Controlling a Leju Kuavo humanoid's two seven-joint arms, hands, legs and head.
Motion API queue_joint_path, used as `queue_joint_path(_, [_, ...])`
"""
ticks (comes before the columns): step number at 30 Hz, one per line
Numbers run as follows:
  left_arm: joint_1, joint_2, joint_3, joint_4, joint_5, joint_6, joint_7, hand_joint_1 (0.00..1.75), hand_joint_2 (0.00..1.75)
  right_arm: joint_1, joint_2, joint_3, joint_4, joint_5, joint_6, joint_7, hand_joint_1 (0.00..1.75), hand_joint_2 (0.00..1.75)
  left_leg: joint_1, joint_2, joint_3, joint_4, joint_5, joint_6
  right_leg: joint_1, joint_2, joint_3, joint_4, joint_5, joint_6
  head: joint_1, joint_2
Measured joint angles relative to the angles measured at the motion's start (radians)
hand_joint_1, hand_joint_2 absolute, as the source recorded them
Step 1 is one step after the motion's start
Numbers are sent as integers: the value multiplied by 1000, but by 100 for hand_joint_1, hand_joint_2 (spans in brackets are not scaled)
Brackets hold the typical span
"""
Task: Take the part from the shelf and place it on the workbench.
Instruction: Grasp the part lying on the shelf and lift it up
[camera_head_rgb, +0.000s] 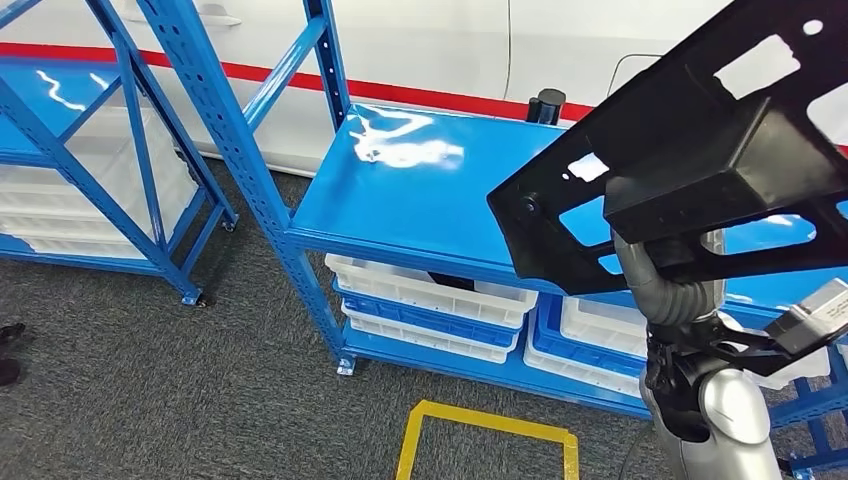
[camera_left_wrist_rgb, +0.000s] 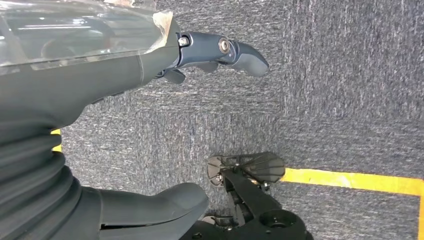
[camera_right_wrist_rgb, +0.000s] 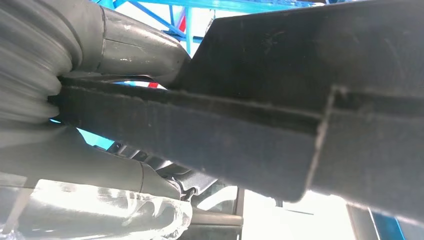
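I hold a large, flat black plastic part (camera_head_rgb: 690, 160) with several cut-out openings and a raised box-shaped block on its face. It is lifted in the air, tilted so its far end rises toward my upper right, above the glossy blue metal shelf (camera_head_rgb: 420, 200), not touching it. My right hand (camera_head_rgb: 665, 285) grips it from beneath. From my right wrist, its matte, dusty underside (camera_right_wrist_rgb: 280, 125) and a thick straight edge show close up.

My flat black plastic part (camera_head_rgb: 690, 160) looks matt and slightly grainy; the blue painted metal shelf (camera_head_rgb: 420, 200) shines glossy; grey carpet (camera_head_rgb: 150, 390) is rough.
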Motion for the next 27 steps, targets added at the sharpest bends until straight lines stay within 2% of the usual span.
queue_joint_path(1, [1, 0, 0, 1, 0, 0, 0, 0, 175, 0, 0, 1, -1, 1, 2, 0, 175, 175, 2, -1, -5, 3, 1, -5, -3, 0, -4, -1, 1, -7, 0, 0])
queue_joint_path(3, [1, 0, 0, 4, 0, 0, 0, 0, 175, 2, 1, 2, -3, 4, 4, 1, 175, 175, 7, -1, -15, 17, -16, -14, -7, -2, -13, 0, 9, -22, -2, 0])
queue_joint_path(5, [2, -1, 0, 5, 0, 0, 0, 0, 175, 2, 0, 3, -5, 7, 5, 2, 175, 175, 10, 3, -41, 85, -78, -21, -6, -4, -24, -1, 19, -37, -3, 0])
queue_joint_path(7, [2, -1, 0, 5, 0, 0, 0, 0, 175, 3, 0, 3, -6, 9, 6, 6, 175, 175, 11, 5, -82, 209, -156, -28, -1, -7, -40, 0, 29, -49, -4, 0])
queue_joint_path(8, [2, -1, 0, 5, 0, 0, 0, 0, 175, 5, 0, 4, -6, 10, 6, 7, 175, 175, 11, 5, -95, 260, -179, -29, 3, -9, -48, 0, 35, -52, -4, 0])
queue_joint_path(9, [2, -1, 0, 5, 0, 0, 0, 0, 175, 7, 0, 4, -6, 11, 6, 8, 175, 175, 12, 5, -90, 278, -184, -29, 5, -10, -55, 0, 41, -54, -4, 0])
queue_joint_path(10, [2, -2, 0, 5, 0, 0, 0, 0, 175, 8, 0, 5, -6, 13, 6, 9, 175, 175, 11, 5, -65, 258, -171, -26, 7, -10, -62, 1, 46, -53, -4, 0])
queue_joint_path(13, [-1, -1, 0, 5, 0, 0, 0, 0, 175, 9, 0, 6, -6, 19, 6, 10, 175, 175, 8, 5, 75, 59, -117, -11, 12, -10, -73, 0, 61, -46, -3, 0])
queue_joint_path(14, [-1, -1, 0, 5, -1, 0, 0, 0, 175, 9, 0, 6, -7, 25, 5, 9, 175, 175, 5, 4, 104, 14, -110, -6, 12, -11, -75, 0, 66, -40, -3, 0])
queue_joint_path(15, [-2, 0, 0, 5, -2, 1, 0, 0, 175, 10, 0, 7, -7, 33, 5, 7, 175, 175, 0, 3, 114, -7, -110, -3, 12, -12, -76, -1, 71, -34, -3, 0])
queue_joint_path(17, [-2, 0, 0, 6, -3, 2, 0, 0, 175, 16, 0, 8, -9, 50, 4, 1, 175, 175, -7, 3, 110, -14, -96, 8, 11, -14, -79, -4, 81, -18, -4, 0])
queue_joint_path(18, [-2, 0, 0, 6, -3, 2, 1, 0, 175, 19, 0, 8, -10, 58, 3, -3, 175, 175, -6, 5, 107, -20, -87, 14, 10, -14, -84, -1, 78, -13, -5, 0])
queue_joint_path(19, [-2, -1, 0, 6, -3, 2, 1, 0, 175, 23, 0, 9, -11, 66, 2, -6, 175, 175, -4, 7, 101, -26, -75, 23, 11, -13, -94, 16, 61, -13, -3, 0])
queue_joint_path(20, [-2, -1, 0, 6, -3, 2, 1, 0, 175, 25, -1, 9, -12, 72, 1, -10, 175, 175, -2, 10, 93, -31, -63, 29, 12, -13, -109, 52, 30, -17, -1, 0])
queue_joint_path(22, [-2, -1, 0, 6, -3, 2, 1, 0, 175, 31, -1, 9, -12, 79, -3, -13, 175, 175, -2, 13, 67, -32, -44, 36, 13, -13, -152, 178, -53, -26, 3, 0])
queue_joint_path(23, [-1, -1, 0, 6, -3, 2, 1, 0, 175, 34, -2, 10, -12, 81, -5, -13, 175, 175, -2, 14, 54, -32, -34, 36, 13, -13, -166, 239, -80, -25, 4, 0])
queue_joint_path(24, [-1, -1, 0, 6, -3, 2, 1, 0, 175, 38, -2, 10, -12, 81, -6, -13, 175, 175, -2, 14, 40, -31, -25, 36, 13, -13, -169, 277, -91, -19, 4, 0])
queue_joint_path(25, [-1, -2, 0, 6, -3, 2, 1, 0, 175, 41, -2, 10, -12, 81, -6, -14, 175, 175, -2, 15, 28, -31, -15, 34, 12, -13, -153, 279, -83, -10, 5, 0])
queue_joint_path(26, [-1, -2, 0, 6, -3, 2, 1, 0, 175, 43, -2, 10, -12, 82, -7, -14, 175, 175, -2, 15, 16, -30, -6, 32, 11, -13, -119, 243, -63, 2, 5, 0])
queue_joint_path(27, [-1, -3, 0, 6, -3, 2, 1, 0, 175, 43, -2, 10, -12, 84, -7, -15, 175, 175, -1, 15, 6, -28, 2, 28, 10, -14, -70, 178, -42, 11, 5, 0])
